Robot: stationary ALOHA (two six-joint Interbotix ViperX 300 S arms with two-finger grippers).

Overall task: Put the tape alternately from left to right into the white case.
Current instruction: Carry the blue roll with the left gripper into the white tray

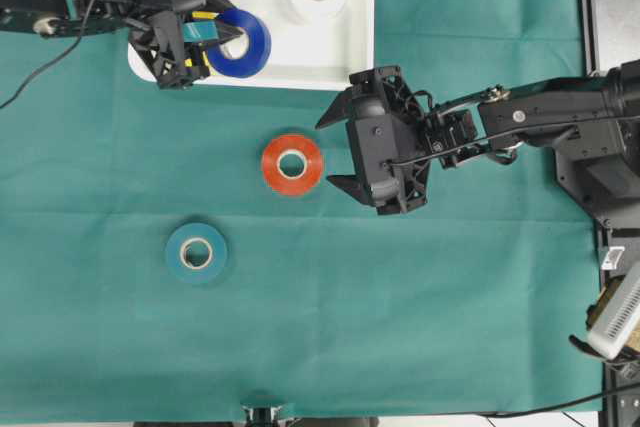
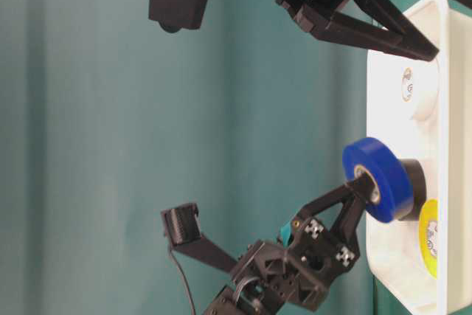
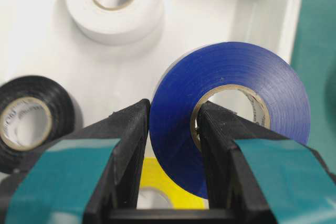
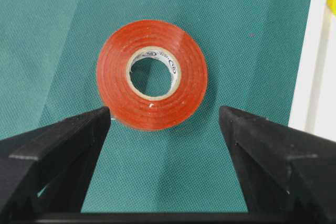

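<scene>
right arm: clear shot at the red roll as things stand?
Probably yes. The right gripper is open, and the red roll lies flat on bare green cloth just ahead of its fingertips, with nothing between. The left gripper is away over the white case.

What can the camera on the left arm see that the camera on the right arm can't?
Only the left wrist view shows the blue roll pinched through its hole by the left end effector, plus the white roll and black roll lying in the white case. Only the right wrist view shows the red roll lying flat ahead of the open right end effector. Both show green cloth and some of the case.
</scene>
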